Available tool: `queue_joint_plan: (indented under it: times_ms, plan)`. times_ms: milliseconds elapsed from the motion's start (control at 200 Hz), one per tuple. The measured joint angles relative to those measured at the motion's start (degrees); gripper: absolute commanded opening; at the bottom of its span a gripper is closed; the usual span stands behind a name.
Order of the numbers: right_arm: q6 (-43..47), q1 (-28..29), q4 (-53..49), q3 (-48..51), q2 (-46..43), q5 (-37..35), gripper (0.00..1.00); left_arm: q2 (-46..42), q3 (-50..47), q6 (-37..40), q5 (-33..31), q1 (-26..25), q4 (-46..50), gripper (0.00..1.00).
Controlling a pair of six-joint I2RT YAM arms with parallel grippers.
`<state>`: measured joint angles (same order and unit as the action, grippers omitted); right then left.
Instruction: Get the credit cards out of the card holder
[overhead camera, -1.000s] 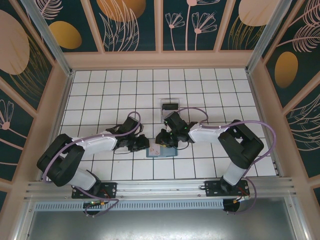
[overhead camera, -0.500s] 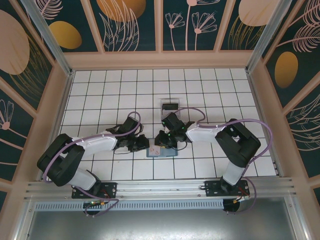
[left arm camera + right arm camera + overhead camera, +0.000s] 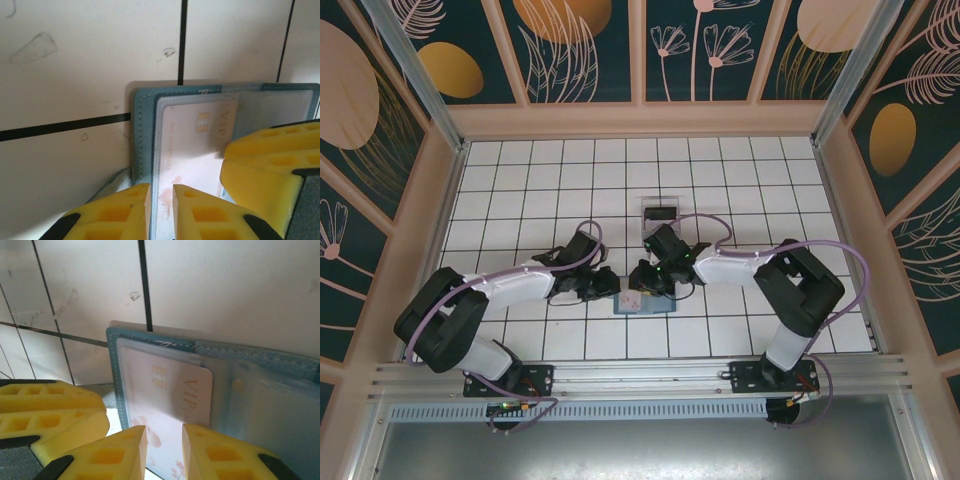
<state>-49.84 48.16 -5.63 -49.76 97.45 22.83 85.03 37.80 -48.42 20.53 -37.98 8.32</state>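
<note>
The tiled floor (image 3: 520, 190) is white with thin black lines in a grid, and some tiles carry small grey scuffs (image 3: 32, 47). Behind it stands the back wall (image 3: 590, 50), dark teal panels in a pale peach frame, painted with gold ovals and peach flowers. The left wall (image 3: 360, 130) and the right wall (image 3: 910, 140) have the same pattern. At its far corners rise two aluminium posts (image 3: 415, 65). Along its near edge runs an aluminium rail (image 3: 640, 375), then a grey metal sheet (image 3: 640, 445). The light is even and soft.
</note>
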Motion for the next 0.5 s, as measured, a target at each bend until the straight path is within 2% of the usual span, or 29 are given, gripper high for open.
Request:
queue_joint_plan:
  times_ms: [500]
  plan:
    - [0.02,0.33,-0.44,0.04,-1.81,-0.44,0.26,0.0,0.37,0.22,-0.7,0.0,1.03,0.21]
